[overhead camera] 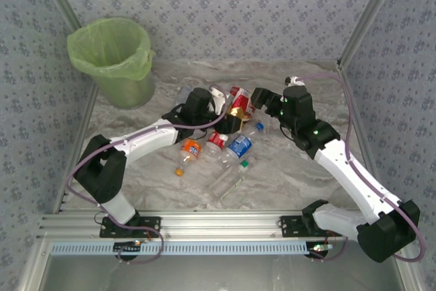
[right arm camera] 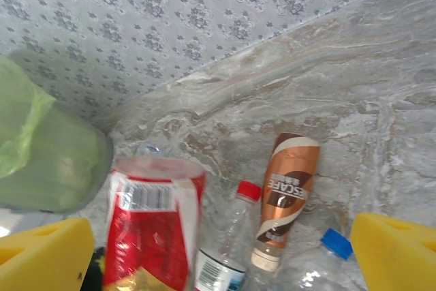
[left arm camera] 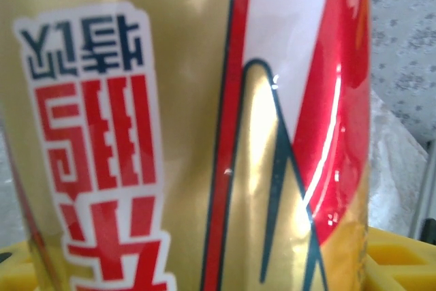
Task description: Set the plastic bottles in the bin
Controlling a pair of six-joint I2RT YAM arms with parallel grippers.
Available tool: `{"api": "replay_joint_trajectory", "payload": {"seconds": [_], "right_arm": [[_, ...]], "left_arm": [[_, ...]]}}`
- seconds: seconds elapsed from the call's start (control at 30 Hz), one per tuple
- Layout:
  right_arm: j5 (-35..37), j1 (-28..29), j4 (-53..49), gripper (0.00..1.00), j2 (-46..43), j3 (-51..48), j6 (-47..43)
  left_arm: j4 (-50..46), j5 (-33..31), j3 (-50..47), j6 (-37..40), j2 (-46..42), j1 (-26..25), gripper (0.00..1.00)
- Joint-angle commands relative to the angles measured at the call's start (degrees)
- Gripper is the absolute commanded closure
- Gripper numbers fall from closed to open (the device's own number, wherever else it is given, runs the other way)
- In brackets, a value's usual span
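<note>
Patterned grey wallpaper closed in the marbled table, and the green-bagged bin stood in its far left corner, well apart from the bottles. My left pincer was clamped on a red-and-gold bottle at mid-table. Its wrist camera showed the gold label close up, with red and dark-blue East Asian characters on a white patch that I could not read, and yellow pads at the lower corners. My right pincer hung just beside that bottle, yellow fingertips spread wide with nothing gripped. Ahead of it on the table lay a brown bottle lettered NESCAFE, beside a clear red-capped bottle. Nearer me lay an orange-labelled bottle, a red-labelled bottle, a blue-labelled bottle and a clear green-capped bottle, their wording too small to read.
</note>
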Motion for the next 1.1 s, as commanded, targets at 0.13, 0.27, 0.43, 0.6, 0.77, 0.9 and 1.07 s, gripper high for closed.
{"api": "replay_joint_trajectory", "payload": {"seconds": [0.13,0.27,0.43,0.6,0.77,0.9,1.07], "right_arm": [[2.97,1.71,1.6,0.01,-3.16,-2.29,-12.47],[3.96,1.87,6.23,0.01,-3.26,-5.66,-13.51],[4.23,2.05,13.9,0.01,-2.67,-9.38,-12.59],[5.7,2.1,12.31,0.01,-1.84,-8.01,-10.65],[5.67,2.16,14.7,0.01,-2.41,-8.31,-8.94],[5.61,2.33,15.06,0.01,-3.22,-8.18,-8.29],[5.79,2.42,14.93,0.01,-4.0,-8.27,-7.62]], "left_arm": [[-6.97,-8.13,2.96,3.44,-6.05,1.6,0.55],[-8.93,-9.42,5.16,3.58,-6.99,2.7,0.55],[-12.51,-12.56,8.67,4.18,-7.51,4.02,0.56],[-21.12,-24.23,15.7,6.71,-6.17,4.77,0.56],[-21.63,-29.1,18.46,7.44,-6.04,7.89,0.57],[-23.89,-35.9,22.55,8.52,-6.93,11.02,0.57],[-19.96,-40.29,22.94,12.21,-9.66,14.08,0.57]]}}
